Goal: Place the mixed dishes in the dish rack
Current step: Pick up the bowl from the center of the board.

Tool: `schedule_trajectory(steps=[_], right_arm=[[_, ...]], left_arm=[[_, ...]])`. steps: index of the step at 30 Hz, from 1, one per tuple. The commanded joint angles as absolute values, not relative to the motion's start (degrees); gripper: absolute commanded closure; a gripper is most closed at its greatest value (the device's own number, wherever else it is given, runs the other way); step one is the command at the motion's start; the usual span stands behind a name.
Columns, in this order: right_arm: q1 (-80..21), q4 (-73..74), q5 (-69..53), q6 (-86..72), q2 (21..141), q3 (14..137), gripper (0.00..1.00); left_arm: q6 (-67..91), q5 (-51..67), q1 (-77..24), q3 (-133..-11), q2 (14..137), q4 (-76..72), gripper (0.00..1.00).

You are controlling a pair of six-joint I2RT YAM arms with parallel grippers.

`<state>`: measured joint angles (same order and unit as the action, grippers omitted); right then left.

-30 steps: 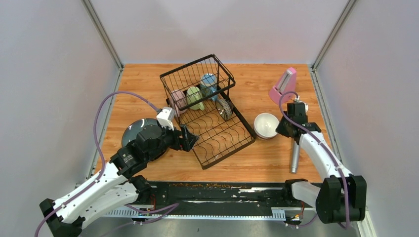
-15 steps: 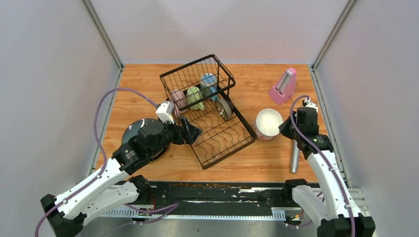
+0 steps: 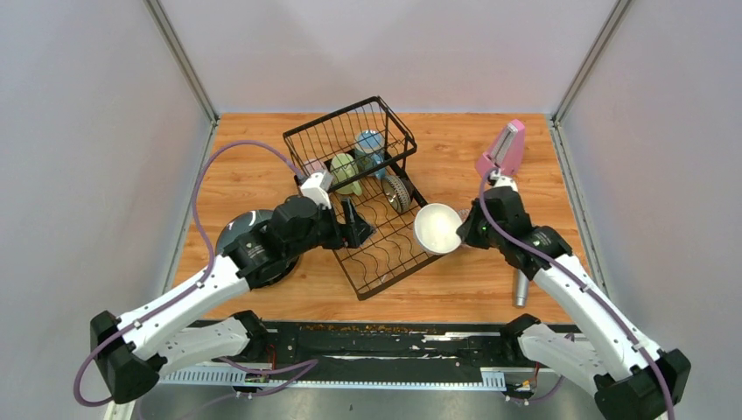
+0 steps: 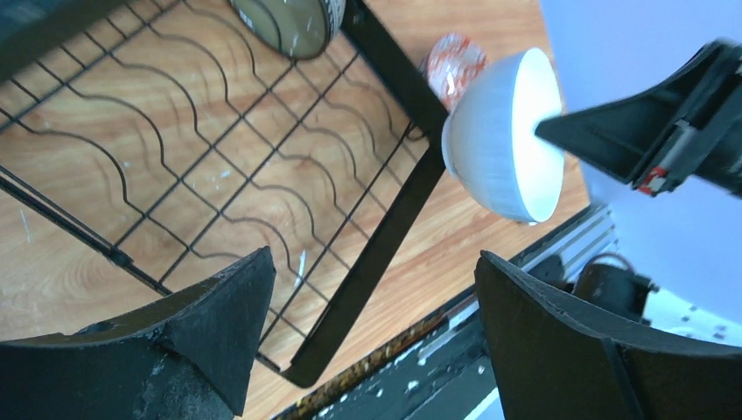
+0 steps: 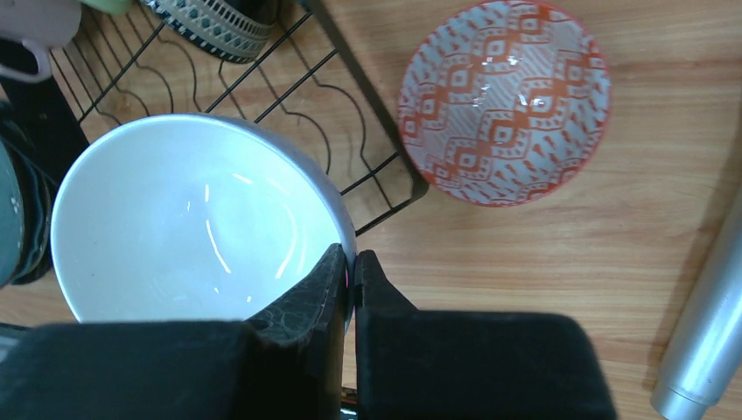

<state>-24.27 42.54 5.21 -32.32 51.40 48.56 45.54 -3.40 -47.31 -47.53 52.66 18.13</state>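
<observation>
A white bowl [image 3: 437,228] is being gripped by its rim in the closed right gripper [image 5: 352,273] and held tilted above the right edge of the black dish rack [image 3: 398,262]. The left gripper [image 4: 372,258] is being held wide open and empty over the rack's low tray.

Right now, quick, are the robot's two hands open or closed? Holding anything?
Left gripper: open, holding nothing.
Right gripper: closed on the rim of the white bowl.
</observation>
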Motion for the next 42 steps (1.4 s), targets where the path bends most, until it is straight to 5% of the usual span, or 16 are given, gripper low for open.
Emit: schedule_trajectory(steps=[1,11,28,37,42], right_arm=[[-34.5,40.3,15.4,-36.5,54.9,54.5,1.0],[-47.9,41.5,24.4,-39.0,63.3,58.5,1.0],[-55.3,41.5,31.4,-39.7,66.6,61.1,1.0],[-57.3,40.8,33.6,-40.1,67.5,60.8,1.0],[-57.7,39.6,31.6,-39.5,67.8,60.7,1.0]], left_arm=[[42.7,-3.7,-50.3,-51.1,55.5,22.2,0.09],[41.1,-6.2,-55.9,-56.3,64.2,24.8,0.17],[41.0,-9.1,-56.6,-59.8,76.8,23.3,0.37],[42.0,-8.2,-56.6,-56.8,76.4,18.9,0.87],[40.7,-7.5,-56.6,-56.1,76.1,18.5,1.0]])
